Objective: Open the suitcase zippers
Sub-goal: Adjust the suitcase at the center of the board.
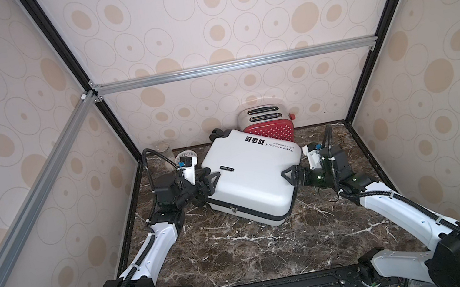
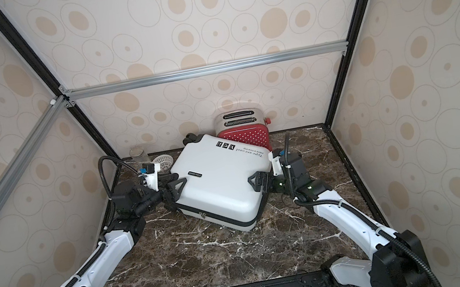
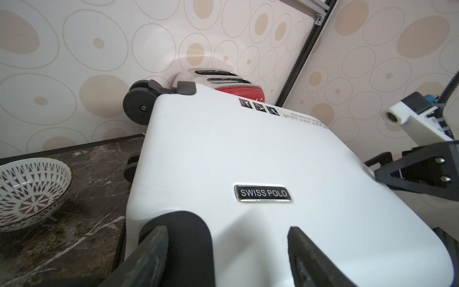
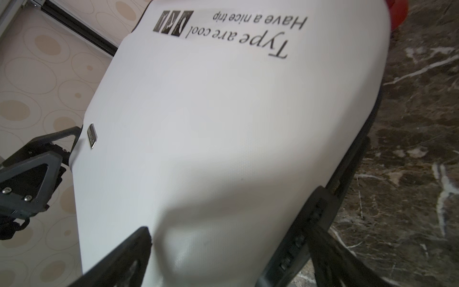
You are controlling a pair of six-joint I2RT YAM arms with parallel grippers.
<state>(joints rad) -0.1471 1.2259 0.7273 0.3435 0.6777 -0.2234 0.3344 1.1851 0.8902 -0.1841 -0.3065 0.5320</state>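
Observation:
The white suitcase (image 1: pixel 253 175) (image 2: pixel 219 178) lies flat and skewed on the marble table, wheels toward the back wall. Its black zippers (image 1: pixel 254 215) run round the near seam, with silvery pulls (image 1: pixel 234 209) (image 2: pixel 202 214) on the near side. My left gripper (image 1: pixel 212 185) (image 3: pixel 227 238) is open astride the case's left edge; one finger lies over the top shell (image 3: pixel 248 154), the other beside a black rounded fitting (image 3: pixel 183 238). My right gripper (image 1: pixel 290 176) (image 4: pixel 231 228) is wide open astride the right edge of the shell (image 4: pixel 211 124). Whether either one touches the case is unclear.
A red polka-dot toaster (image 1: pixel 271 130) stands against the back wall, right behind the case. A patterned bowl (image 1: pixel 187 155) (image 3: pixel 29 188) and a glass jar (image 1: pixel 164 151) sit in the back left corner. Papered walls and black frame posts close in three sides. Bare marble (image 1: pixel 243 260) lies nearer me.

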